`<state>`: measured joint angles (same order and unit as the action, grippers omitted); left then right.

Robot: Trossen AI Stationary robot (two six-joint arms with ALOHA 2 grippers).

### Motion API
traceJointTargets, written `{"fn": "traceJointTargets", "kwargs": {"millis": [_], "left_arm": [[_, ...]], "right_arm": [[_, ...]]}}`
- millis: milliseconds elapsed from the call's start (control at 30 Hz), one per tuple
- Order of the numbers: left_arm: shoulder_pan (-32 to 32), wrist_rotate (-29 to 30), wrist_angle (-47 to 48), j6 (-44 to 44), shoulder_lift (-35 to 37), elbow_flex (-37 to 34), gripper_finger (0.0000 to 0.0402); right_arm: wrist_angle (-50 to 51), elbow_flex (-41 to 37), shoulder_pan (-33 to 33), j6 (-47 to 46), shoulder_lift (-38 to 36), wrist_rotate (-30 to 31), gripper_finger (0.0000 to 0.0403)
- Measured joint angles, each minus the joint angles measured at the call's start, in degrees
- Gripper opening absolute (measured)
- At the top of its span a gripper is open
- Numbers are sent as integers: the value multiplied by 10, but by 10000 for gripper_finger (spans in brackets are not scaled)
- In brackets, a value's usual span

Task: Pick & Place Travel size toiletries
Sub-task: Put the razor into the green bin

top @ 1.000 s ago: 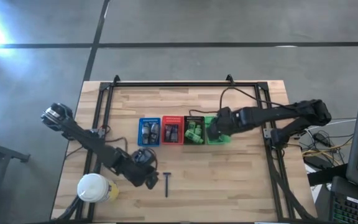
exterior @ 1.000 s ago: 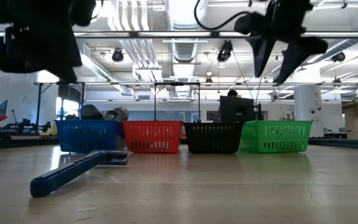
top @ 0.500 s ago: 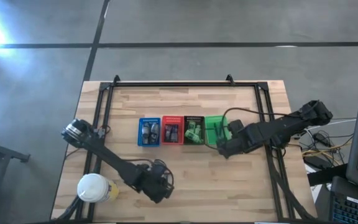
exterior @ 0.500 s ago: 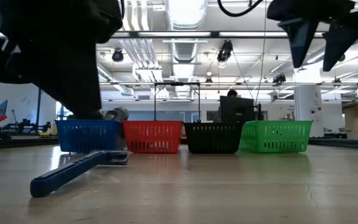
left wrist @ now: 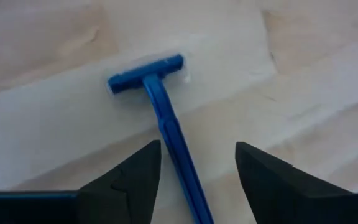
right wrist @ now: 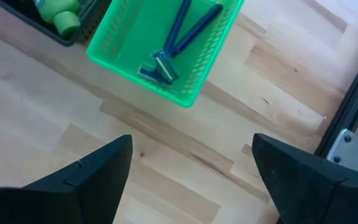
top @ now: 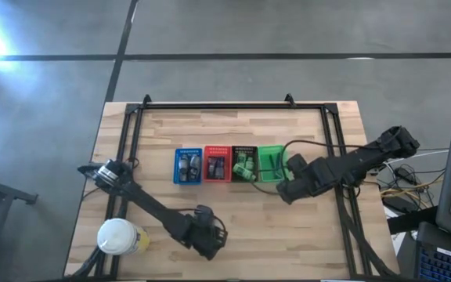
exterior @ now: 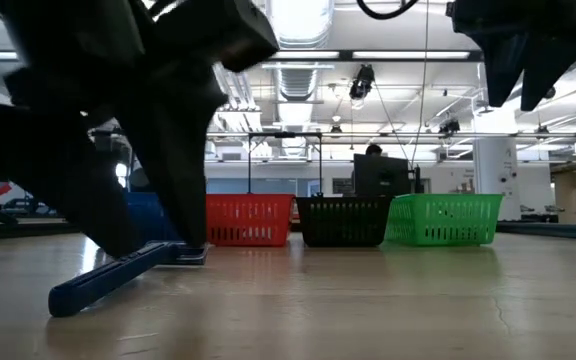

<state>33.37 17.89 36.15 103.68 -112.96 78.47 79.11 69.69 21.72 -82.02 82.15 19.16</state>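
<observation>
Step in hand: I was lining up on the last loose razor [left wrist: 160, 118], the one toiletry not yet sorted
My left gripper [left wrist: 194, 171]: low over the table [top: 304, 235], lower centre of the high view; fingers spread apart with nothing between them, one on each side of the razor's handle, so a close would catch the shaft rather than the head
Razor: lay flat on the bare wood, its head toward the top of my left wrist frame; in the low view it lay at the lower left, in front of the baskets
My right gripper [right wrist: 191, 180]: hung above the table near the green basket [right wrist: 166, 56], centre right of the high view; fingers wide open and empty
Green basket: held two razors already, which I judged to be where mine belonged
Other baskets: blue [top: 187, 166], red [top: 217, 165] and black [top: 245, 164] stood in a row, centre of the high view, sorted by kind
Next move, as I judged it: lower a little, close on the handle
</observation>
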Motion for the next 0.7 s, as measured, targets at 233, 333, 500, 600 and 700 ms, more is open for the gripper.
{"fn": "traceJointTargets", "kwargs": {"millis": [233, 333, 500, 600, 700], "left_arm": [[-33, -5, 22, -2, -21, 5, 173], [-41, -18, 31, -14, -23, 5, 136], [-41, -16, 52, -36, -22, 3, 51], [-42, -10, 55, -43, -21, 3, 33], [-43, 20, 34, -61, -14, -1, 33]], "right_arm": [[0, -1, 25, 12, 0, 5, 309], [0, -1, 35, 12, 0, 5, 299], [0, -2, 50, 15, 0, 6, 283], [-15, -2, 58, 30, 0, 5, 271], [-53, -2, 77, 43, -5, 5, 257]]}}
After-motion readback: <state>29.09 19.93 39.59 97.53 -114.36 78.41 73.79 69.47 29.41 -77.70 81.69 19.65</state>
